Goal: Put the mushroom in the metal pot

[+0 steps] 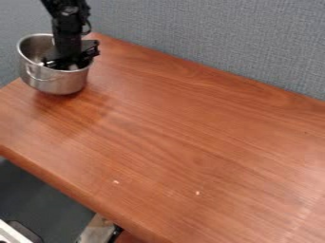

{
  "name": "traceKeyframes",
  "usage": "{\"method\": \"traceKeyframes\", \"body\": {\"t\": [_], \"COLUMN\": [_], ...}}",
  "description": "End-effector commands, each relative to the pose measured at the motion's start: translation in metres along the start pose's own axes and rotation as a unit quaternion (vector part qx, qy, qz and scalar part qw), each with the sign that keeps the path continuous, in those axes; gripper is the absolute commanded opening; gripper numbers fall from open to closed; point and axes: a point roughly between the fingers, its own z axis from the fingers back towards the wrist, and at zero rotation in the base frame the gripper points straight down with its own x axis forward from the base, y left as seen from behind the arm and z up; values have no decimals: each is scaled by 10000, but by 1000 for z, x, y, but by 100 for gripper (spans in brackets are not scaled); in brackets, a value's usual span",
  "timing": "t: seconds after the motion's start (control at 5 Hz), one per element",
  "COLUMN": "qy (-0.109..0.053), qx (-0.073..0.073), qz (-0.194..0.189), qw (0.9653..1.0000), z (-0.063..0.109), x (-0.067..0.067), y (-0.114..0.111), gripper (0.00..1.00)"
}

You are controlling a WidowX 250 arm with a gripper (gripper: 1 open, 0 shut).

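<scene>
Our hand (66, 59) hung nose-down inside the mouth of the metal pot (38, 78), which sat at the far left corner of the table (178, 133). The dark fingers were sunk among the pot's reflections, so we could not tell whether they were parted or closed, nor whether they gripped anything. The mushroom was nowhere we could make out (it may have lain inside the pot or between the fingers, both hidden from this view). We judged the step in hand to be the moving of the pot. To do it well we wanted the pot kept steady and set down flat, then the fingers opened fully before lifting straight up, so the rim was not caught and the pot not dragged toward the table edge.
</scene>
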Motion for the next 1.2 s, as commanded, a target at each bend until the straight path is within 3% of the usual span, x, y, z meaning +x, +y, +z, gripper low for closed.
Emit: {"method": "traceKeyframes", "body": {"t": [0.0, 0.2, 0.6, 1.0], "qy": [-156, -167, -6, -36], "qx": [-149, -133, 223, 351], "qz": [-121, -160, -175, 613], "qw": [9997, 9996, 9996, 9975], "z": [8, 4, 0, 32], "x": [-2, -11, 26, 26], "y": [-24, -36, -46, -19], "gripper": [0, 0, 0, 0]}}
